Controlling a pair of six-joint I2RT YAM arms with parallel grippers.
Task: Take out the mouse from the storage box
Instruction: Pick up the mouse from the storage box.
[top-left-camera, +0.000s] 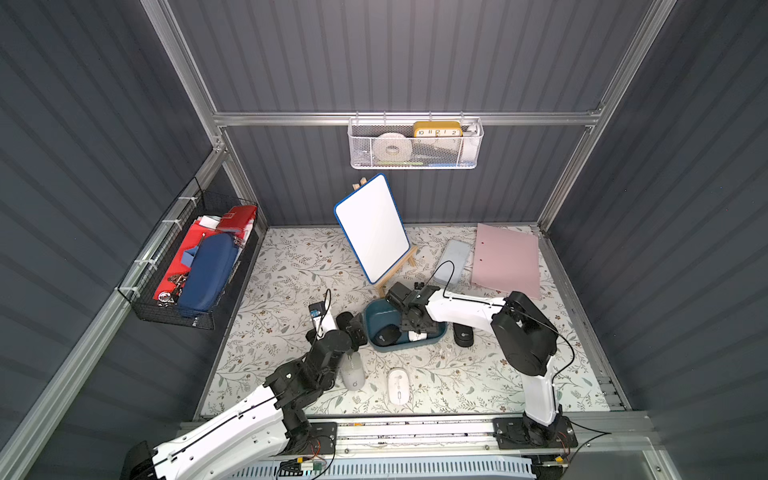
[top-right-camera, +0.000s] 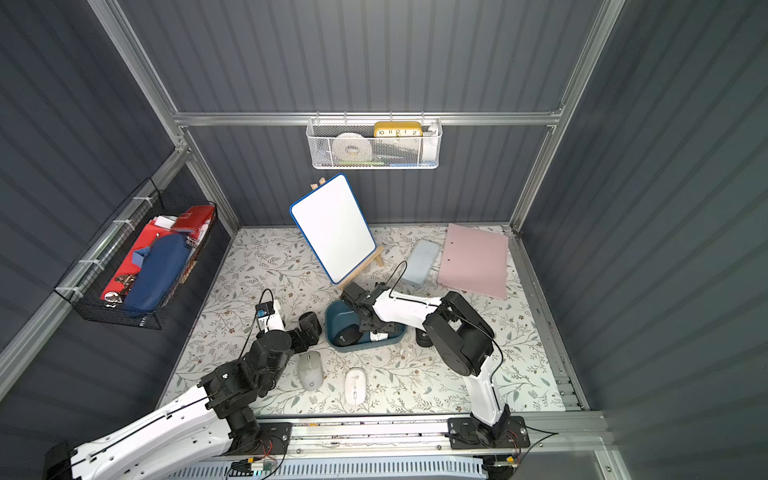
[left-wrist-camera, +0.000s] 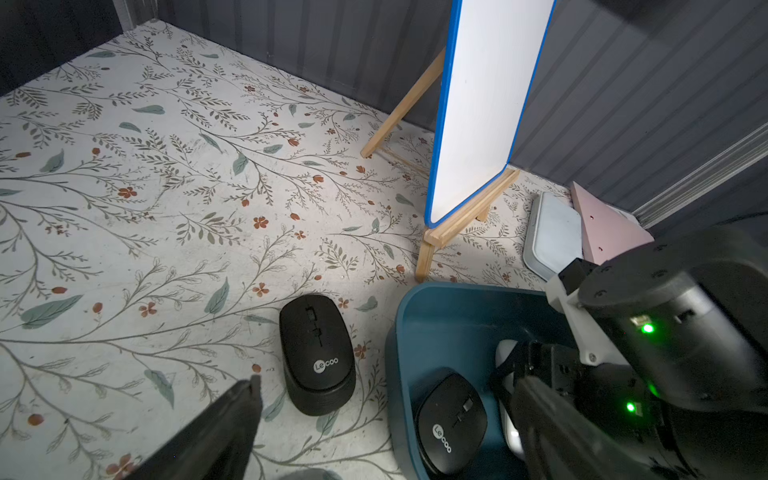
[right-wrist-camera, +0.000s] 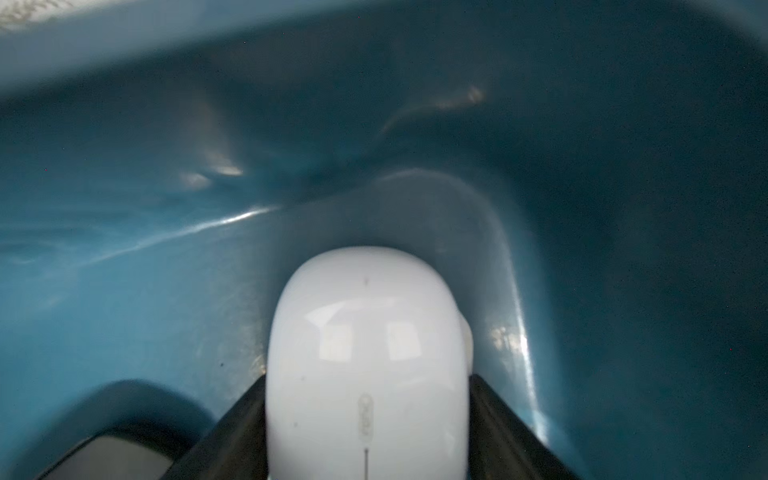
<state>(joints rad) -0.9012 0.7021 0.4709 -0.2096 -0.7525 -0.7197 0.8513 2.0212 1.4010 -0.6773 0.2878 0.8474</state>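
Your right gripper (right-wrist-camera: 367, 384) has its jaws pressed on both flanks of the white mouse (right-wrist-camera: 365, 328), low on the sides, likely so the rounded shell cannot slip upward. That mouse lies inside the storage box (right-wrist-camera: 166, 257), beside a black mouse (left-wrist-camera: 451, 424). Your left gripper (top-left-camera: 352, 328) hangs just outside the box, jaws wide and empty, which seems meant to leave the lift path free.

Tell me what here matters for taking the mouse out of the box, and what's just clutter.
Job: teal-blue plastic storage box; glossy white mouse inside, between fingers of the right gripper; black plastic mouse inside.
Lying about: blue-framed whiteboard; flat pink folder; white mesh basket; black wire basket.
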